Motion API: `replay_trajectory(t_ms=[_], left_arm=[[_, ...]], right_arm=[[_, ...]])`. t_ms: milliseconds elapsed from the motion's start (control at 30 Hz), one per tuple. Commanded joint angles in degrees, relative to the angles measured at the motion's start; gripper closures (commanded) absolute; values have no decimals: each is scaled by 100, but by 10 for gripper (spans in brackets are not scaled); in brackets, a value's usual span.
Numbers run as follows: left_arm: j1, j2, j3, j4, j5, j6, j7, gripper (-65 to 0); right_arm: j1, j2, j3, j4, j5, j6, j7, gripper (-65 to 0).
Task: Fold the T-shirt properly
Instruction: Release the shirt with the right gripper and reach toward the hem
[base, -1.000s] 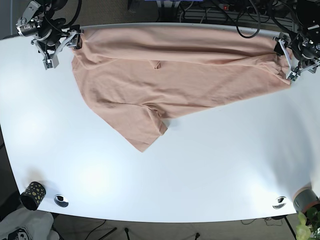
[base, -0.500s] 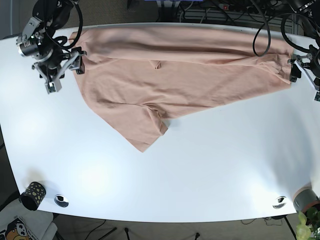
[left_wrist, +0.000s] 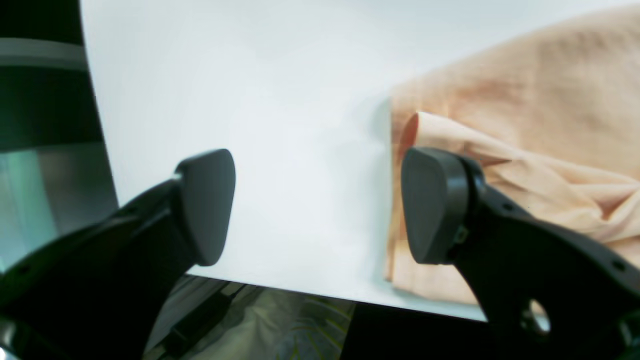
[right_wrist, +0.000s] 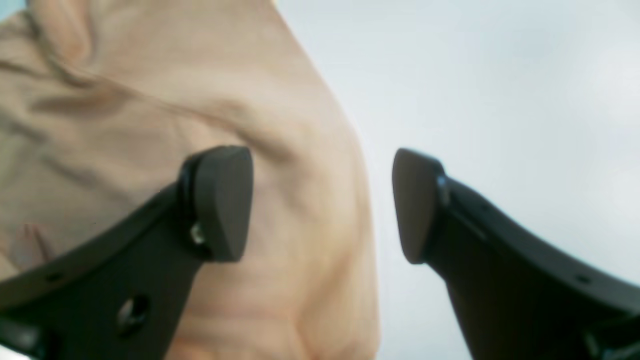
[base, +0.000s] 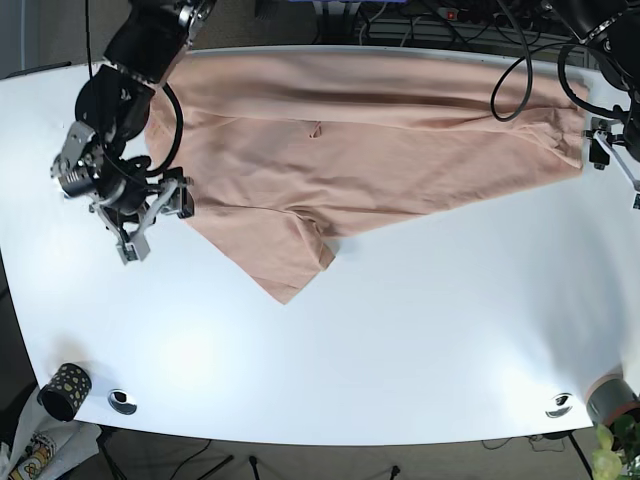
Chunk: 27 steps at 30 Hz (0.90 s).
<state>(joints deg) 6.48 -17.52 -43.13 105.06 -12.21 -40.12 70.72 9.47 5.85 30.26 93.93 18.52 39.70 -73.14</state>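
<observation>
The peach T-shirt (base: 370, 150) lies spread across the far half of the white table (base: 400, 340), one folded flap pointing toward the near side. At the left of the base view my right gripper (base: 158, 225) stands open beside the shirt's left edge. In the right wrist view the right gripper (right_wrist: 320, 205) straddles that edge of the shirt (right_wrist: 175, 100) without closing on it. My left gripper (base: 618, 165) is open at the table's right edge. The left wrist view shows the left gripper (left_wrist: 320, 205) over bare table, with the shirt's corner (left_wrist: 525, 125) behind one fingertip (left_wrist: 432, 205).
A black speckled cup (base: 65, 390) stands at the near left corner beside a round metal fitting (base: 123, 401). A second fitting (base: 560, 405) and a grey pot (base: 612, 398) sit near right. Cables (base: 480, 25) run behind the far edge.
Both grippers moved away from the shirt's far corners. The right gripper moved toward the near side along the shirt's left edge. The left gripper drifted out to the table's right edge.
</observation>
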Motion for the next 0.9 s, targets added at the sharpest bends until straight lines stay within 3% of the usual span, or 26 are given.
replay_trajectory(t_ms=[0,467,633,867], left_arm=[[-46,-90,-16,83,-32,12,-105,-483],[-11,-90,-25,66,-6,12,-105,-483],[86,-90,-34,57,-6,12,-105,-483],[77,-90,-25,57,-6,12,-105,-483]], right_arm=[[323,70,-112,-290,-160,30,391,-409],[1334,527,-1061,-3182,-239,30,2264,-409],[1290,466,-1316,-3226,-239,30,2352,-409],[1132,176,-1422,-3208,-239,30,2334,-409]])
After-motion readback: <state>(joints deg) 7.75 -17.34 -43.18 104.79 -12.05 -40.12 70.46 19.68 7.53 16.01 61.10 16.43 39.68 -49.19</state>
